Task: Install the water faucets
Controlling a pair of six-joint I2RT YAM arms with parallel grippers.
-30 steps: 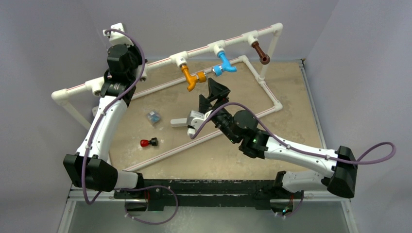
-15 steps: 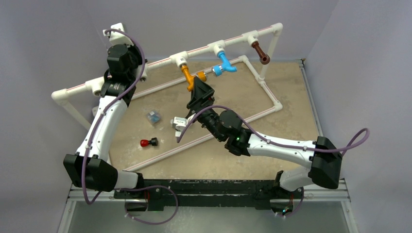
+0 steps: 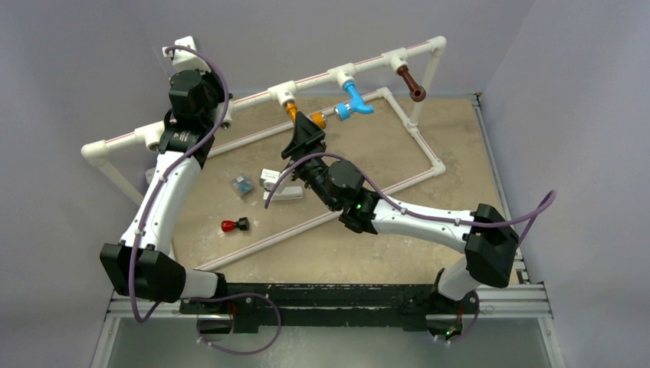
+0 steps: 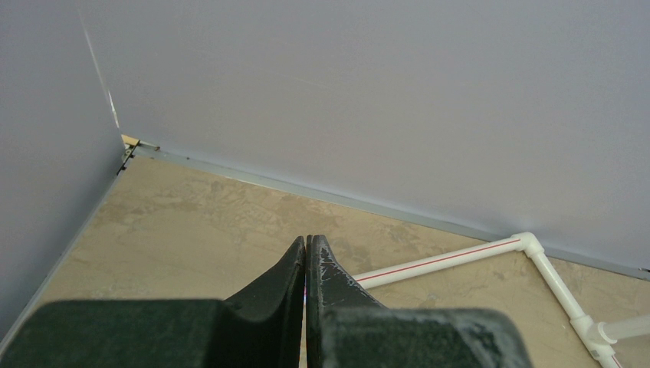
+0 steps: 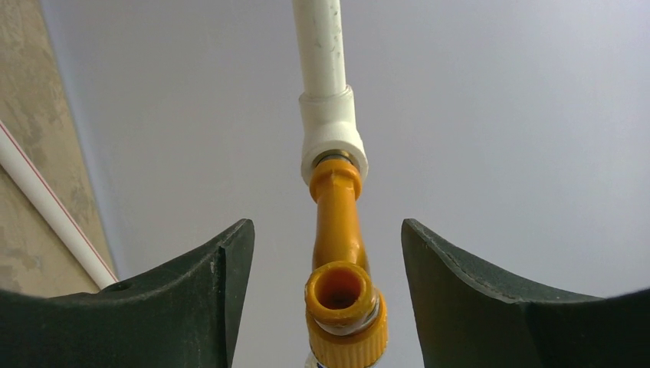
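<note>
Orange faucet [image 5: 337,222]: hung from a white tee [image 5: 331,130] — open spout mouth faced the wrist camera.
Blue faucet [image 3: 354,100]: hung next along the white pipe rail [image 3: 313,79], spout bent.
Brown faucet [image 3: 411,83]: rightmost — angled down-right.

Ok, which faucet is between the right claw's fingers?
The orange-yellow faucet, leftmost on the rail; the light blue faucet and dark brown faucet hang further right.

So the white pipe rail [image 3: 375,64] ran across the back on legs, with tees [image 3: 282,91] spaced along it. A lower pipe loop [image 3: 268,239] lay flat on the tan table [image 3: 452,138]. Inside the loop sat a little red-and-black part [image 3: 234,225], with a blue-grey bit [image 3: 243,185] near it, further back. Plain lilac walls [image 3: 322,31] all round.
</note>
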